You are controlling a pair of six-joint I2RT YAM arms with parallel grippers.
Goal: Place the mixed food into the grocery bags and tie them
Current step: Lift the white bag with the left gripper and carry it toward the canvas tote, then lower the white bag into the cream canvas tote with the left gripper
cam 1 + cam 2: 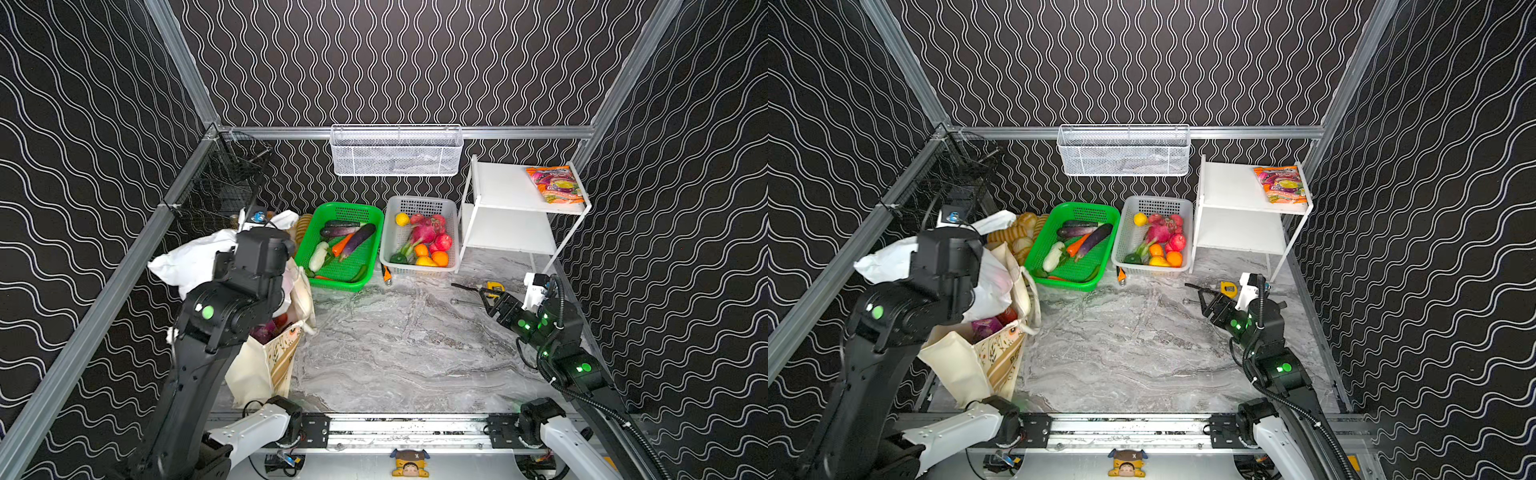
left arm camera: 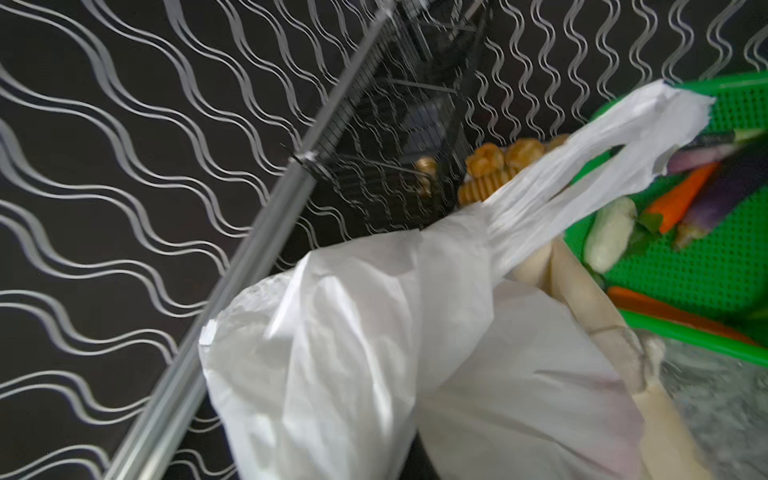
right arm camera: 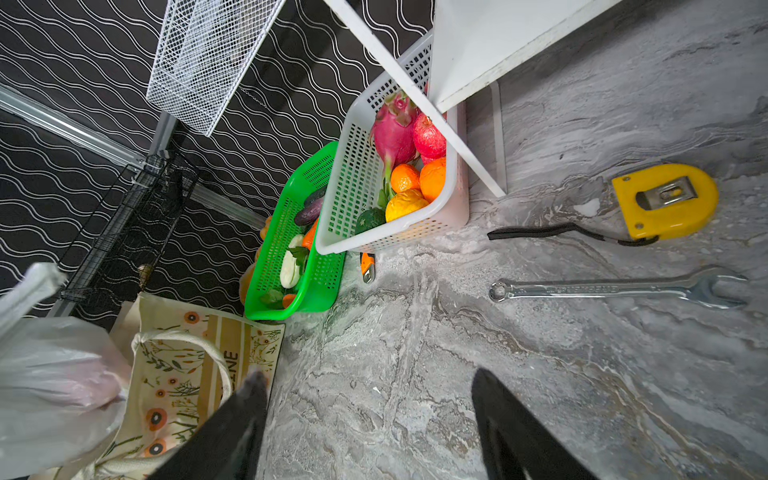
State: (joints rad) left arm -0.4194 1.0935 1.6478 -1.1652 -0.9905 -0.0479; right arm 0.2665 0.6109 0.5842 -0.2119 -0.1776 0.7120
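The white plastic bag (image 1: 191, 262) (image 2: 374, 332) hangs bunched at the far left, beside and above the cream tote (image 1: 266, 365) (image 3: 174, 353). In the left wrist view its film gathers down to where my left gripper's jaws lie, covering them; the gripper is shut on the bag. A loop handle (image 2: 602, 158) sticks up free. Inside the standing tote lie a purple snack packet (image 1: 986, 328) and a red can (image 1: 1008, 315). My right gripper (image 3: 370, 376) (image 1: 484, 297) stands open over the bare marble at the right, holding nothing.
At the back stand a green basket (image 1: 332, 286) of vegetables and a white basket (image 1: 415, 271) of fruit. A white shelf (image 1: 511, 187) carries a snack packet (image 1: 555, 183). A tape measure (image 3: 665, 199) and a wrench (image 3: 615, 286) lie near my right gripper. Bread rolls (image 1: 1021, 232) sit behind the tote.
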